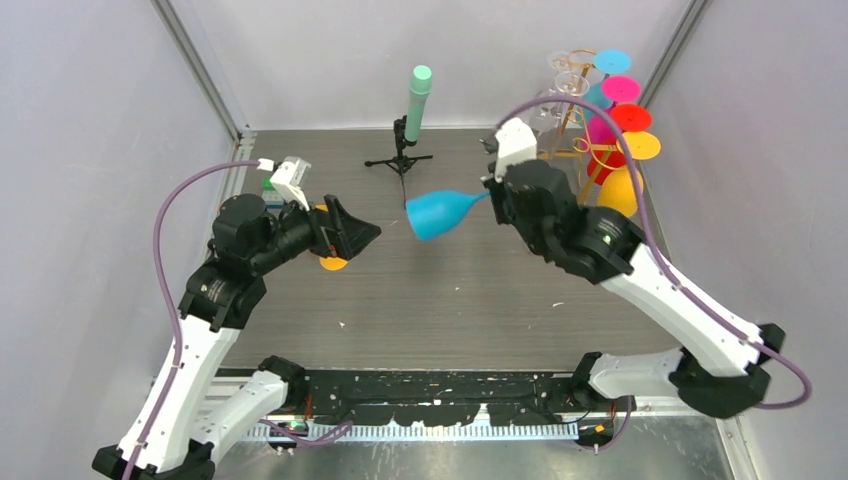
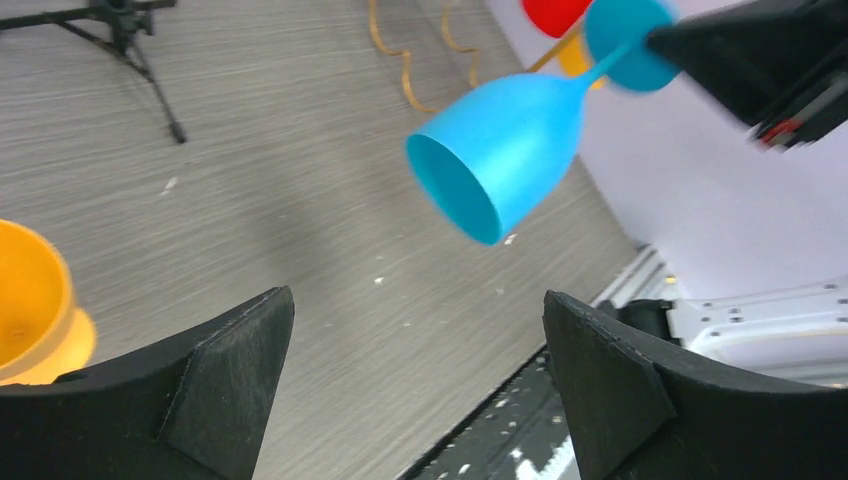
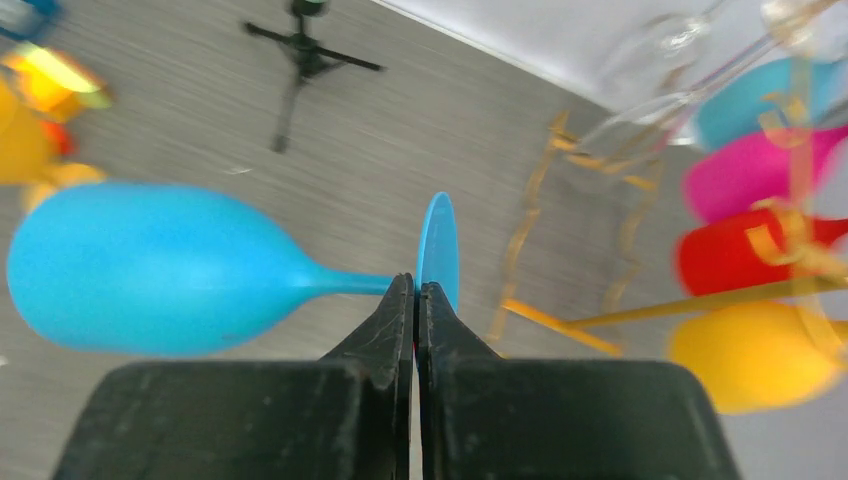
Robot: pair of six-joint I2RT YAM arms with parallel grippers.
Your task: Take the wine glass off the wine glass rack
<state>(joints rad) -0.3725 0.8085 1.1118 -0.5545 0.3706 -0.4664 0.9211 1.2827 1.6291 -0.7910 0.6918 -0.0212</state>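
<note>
**Blue glass held sideways off the rack, mid-table**

In the top view, the left gripper (image 1: 356,232) hangs high at 9 o'clock over the table (image 1: 450,310), jaws spread wide and gripping nothing. Its wrist view shows the two black fingers (image 2: 230,385) well apart with bare table between them. An orange glass (image 1: 333,262) stands on the table under this gripper, partly hidden by it.

At 12 o'clock, near the back wall, stands a black tripod (image 1: 403,155) carrying an upright mint-green cylinder. It is the nearest thing to the blue glass (image 1: 438,214), just behind the bowl but apart from it.

The blue glass is in the air over the middle of the table, between the tripod and the rack, and touches neither. It lies nearly level: its long axis runs from 8 o'clock to 2 o'clock, with the open rim facing 8 o'clock toward the left gripper and the foot at the 2 o'clock end.

The right gripper (image 1: 492,192) is clenched on the edge of the foot disc, as its wrist view shows.

At 2 o'clock, in the far right corner, stands the gold wire rack (image 1: 588,150). Hanging glasses (image 1: 625,120), clear, blue, pink, red and orange, crowd it behind the right arm.
</note>
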